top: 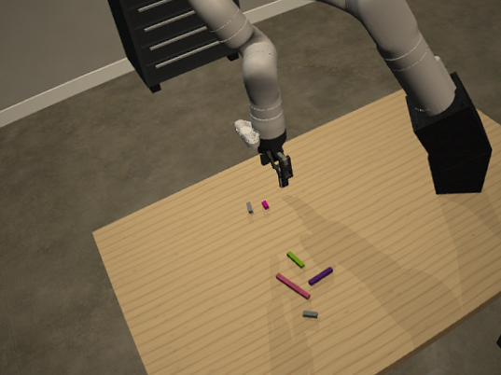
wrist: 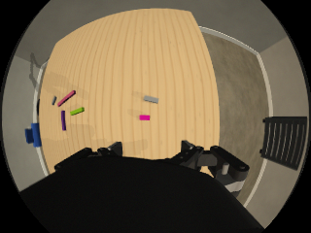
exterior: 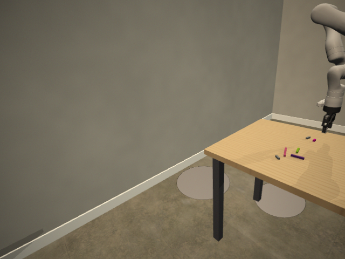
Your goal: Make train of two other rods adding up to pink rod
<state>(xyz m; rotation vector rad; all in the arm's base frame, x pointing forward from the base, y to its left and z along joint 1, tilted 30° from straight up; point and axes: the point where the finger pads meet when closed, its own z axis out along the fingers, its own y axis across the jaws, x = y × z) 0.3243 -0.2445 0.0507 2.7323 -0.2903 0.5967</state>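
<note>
I'm holding the gripper (top: 285, 184) (exterior: 324, 131) (wrist: 151, 148) spread above the table (top: 191, 243) (exterior: 245, 139) (wrist: 180, 58); the magenta rod (top: 264, 204) (exterior: 314, 140) (wrist: 145, 117) is lying near one grey rod (top: 249, 207) (exterior: 308, 137) (wrist: 151, 99).

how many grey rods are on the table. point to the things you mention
2: one grey rod (top: 249, 207) (exterior: 308, 137) (wrist: 151, 99) beside the magenta rod (top: 264, 204) (exterior: 314, 140) (wrist: 145, 117), another (top: 309, 314) (exterior: 277, 157) (wrist: 54, 100) near the pink rod (top: 293, 286) (exterior: 284, 151) (wrist: 66, 98).

Workshop- or lab-type rm: drawer cab. (top: 178, 28), wood-top table (top: 194, 262) (exterior: 250, 144) (wrist: 180, 63) (concrete-look flr).
</note>
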